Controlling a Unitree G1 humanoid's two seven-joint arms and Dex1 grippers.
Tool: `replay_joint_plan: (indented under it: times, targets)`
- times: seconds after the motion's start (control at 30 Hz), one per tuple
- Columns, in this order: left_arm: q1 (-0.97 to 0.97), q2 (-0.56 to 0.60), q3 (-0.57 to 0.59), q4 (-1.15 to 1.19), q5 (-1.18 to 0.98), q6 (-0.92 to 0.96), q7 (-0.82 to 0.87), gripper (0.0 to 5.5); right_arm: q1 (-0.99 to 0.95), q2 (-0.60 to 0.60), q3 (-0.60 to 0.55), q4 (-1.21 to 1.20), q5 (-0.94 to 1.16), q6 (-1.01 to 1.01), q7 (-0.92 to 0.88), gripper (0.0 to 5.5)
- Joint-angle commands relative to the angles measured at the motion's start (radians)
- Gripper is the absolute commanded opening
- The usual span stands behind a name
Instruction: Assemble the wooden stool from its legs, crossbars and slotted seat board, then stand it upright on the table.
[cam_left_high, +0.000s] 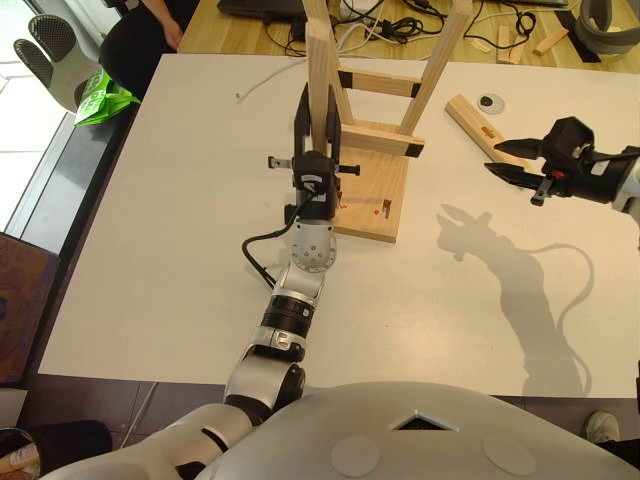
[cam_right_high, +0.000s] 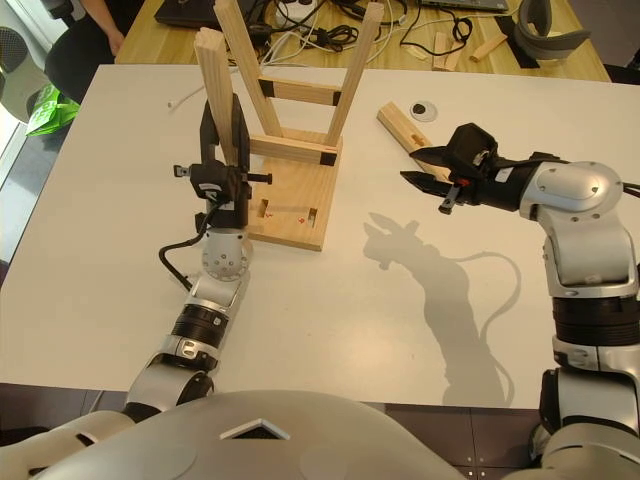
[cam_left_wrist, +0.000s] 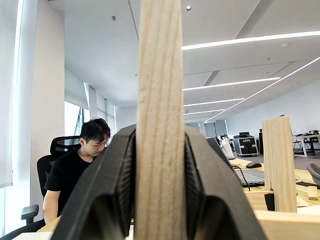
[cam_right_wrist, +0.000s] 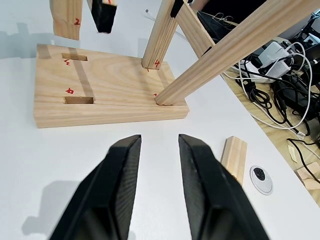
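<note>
- Your seat board (cam_left_high: 375, 200) lies flat on the white table (cam_left_high: 170, 260), a little far of centre, with its long edges running near to far.
- Count four legs. Two standing legs (cam_right_high: 352, 75) rise from the far end of the board and lean away from each other. One held leg (cam_right_high: 212, 70) is upright at the board's left edge. One loose leg (cam_left_high: 478, 125) lies flat, far right of the board.
- Count two crossbars (cam_right_high: 292, 150), one spanning the standing pair, the other fixed to the held leg with its other end free.
- Count two empty slots (cam_right_wrist: 79, 100), both at the near end of the board.
- Your left gripper (cam_left_high: 318, 125) is clenched on the held leg, one finger on each side. The right wrist view shows that leg's lower end lifted, in neither empty slot.
- Your right gripper (cam_right_high: 410, 165) hangs above the table with its jaws released and nothing between them. It points at the board from the right and sits well apart from it, near the loose leg.
- A round grommet (cam_left_high: 491, 102) sits in the tabletop just beside the loose leg, on its far side.
- You have bare tabletop near the board and to its right. The left edge of the table is well apart from the board.
- The far edge runs just behind the standing legs, and beyond it cables (cam_left_high: 400, 25) lie on a wooden desk.
</note>
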Motion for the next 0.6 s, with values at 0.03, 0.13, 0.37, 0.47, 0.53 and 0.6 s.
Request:
replay_joint_plan:
  times: [0.03, 0.13, 0.37, 0.47, 0.53, 0.6]
  targets:
    - [0.001, -0.063, 0.006, -0.022, -0.115, 0.024, -0.032, 1.02, -0.006, -0.006, -0.003, 0.002, -0.002, -0.011, 0.003, 1.39]
    - [-0.019, -0.076, 0.015, -0.016, -0.196, 0.032, -0.048, 1.02, -0.009, -0.004, -0.001, 0.005, -0.004, -0.013, 0.002, 1.39]
    - [-0.035, -0.083, 0.003, 0.013, -0.240, 0.022, -0.077, 1.02, -0.012, -0.004, -0.001, 0.001, -0.005, -0.014, -0.001, 1.39]
    - [-0.029, -0.103, 0.003, 0.029, -0.298, 0.036, -0.103, 1.02, -0.010, -0.007, -0.002, 0.000, -0.004, -0.015, 0.001, 1.39]
    - [-0.023, -0.114, 0.006, 0.047, -0.347, 0.056, -0.125, 1.02, -0.006, -0.010, -0.004, -0.006, -0.003, -0.015, 0.005, 1.39]
    - [-0.014, -0.116, 0.003, 0.060, -0.373, 0.068, -0.140, 1.02, 0.004, -0.014, -0.006, -0.014, 0.000, -0.015, 0.009, 1.39]
